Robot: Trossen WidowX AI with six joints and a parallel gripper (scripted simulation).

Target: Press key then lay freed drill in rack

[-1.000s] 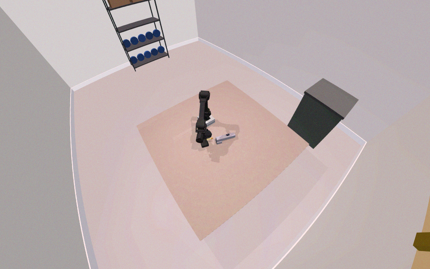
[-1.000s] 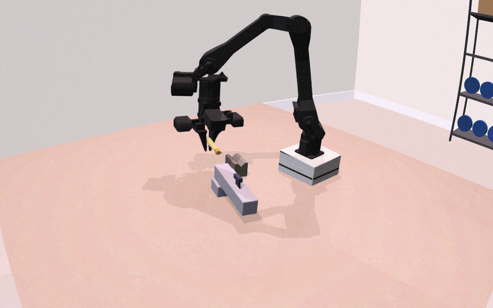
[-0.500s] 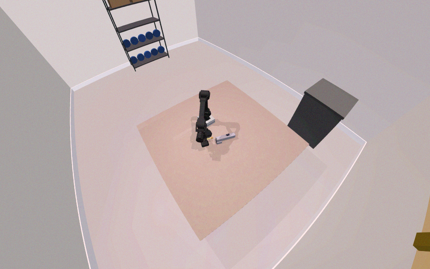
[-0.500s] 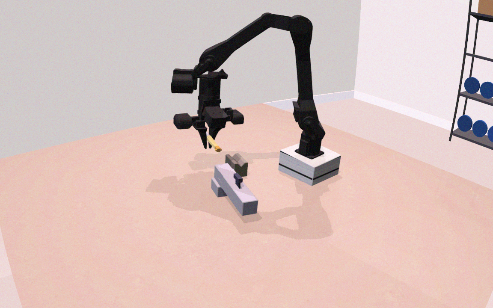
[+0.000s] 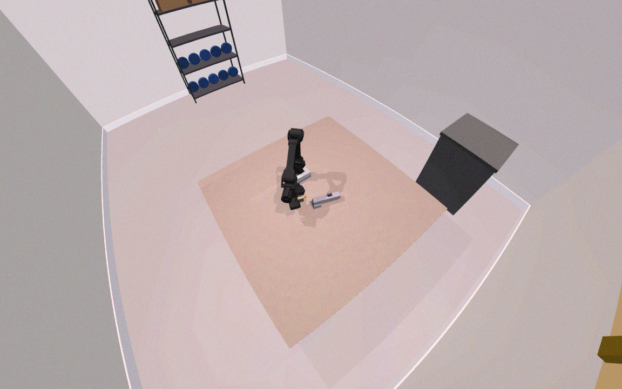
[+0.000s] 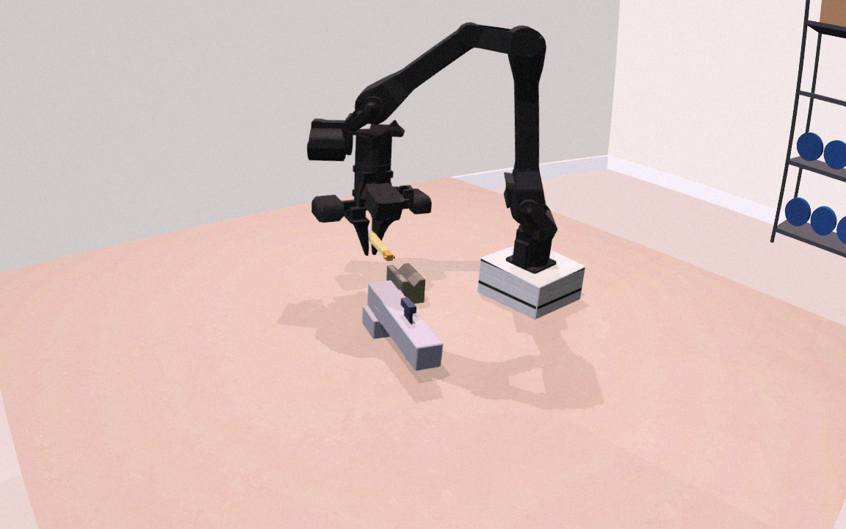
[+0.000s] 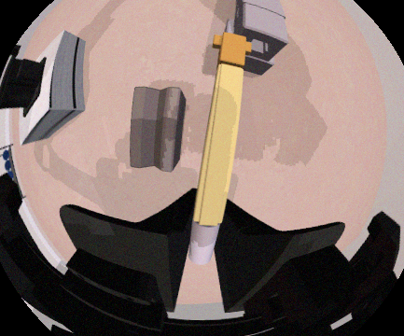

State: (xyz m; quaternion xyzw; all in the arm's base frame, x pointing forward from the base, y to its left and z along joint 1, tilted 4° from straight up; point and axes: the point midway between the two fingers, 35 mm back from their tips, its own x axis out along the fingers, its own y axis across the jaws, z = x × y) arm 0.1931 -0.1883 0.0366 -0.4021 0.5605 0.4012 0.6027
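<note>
The drill (image 5: 302, 197) (image 6: 381, 246) (image 7: 222, 131), a yellow bar with an orange cross-shaped end and a pale round shank, is in the air, clear of the lavender housing (image 5: 322, 199) (image 6: 420, 339) (image 7: 263, 23). My gripper (image 6: 371, 252) (image 7: 203, 194) is shut on its pale shank; the orange end points toward the housing side. The dark key (image 5: 329, 194) (image 6: 407, 308) stands on the housing's top; I cannot tell whether it is pressed. The grey-brown rack (image 6: 416, 290) (image 7: 157, 126) with a V groove stands near the housing, below and beside the drill, and holds nothing.
The arm's white and grey base (image 5: 305, 175) (image 6: 511, 283) (image 7: 65, 75) stands beyond the rack. A dark cabinet (image 5: 455, 169) and a shelf with blue discs (image 5: 207, 89) (image 6: 833, 247) stand far off near the walls.
</note>
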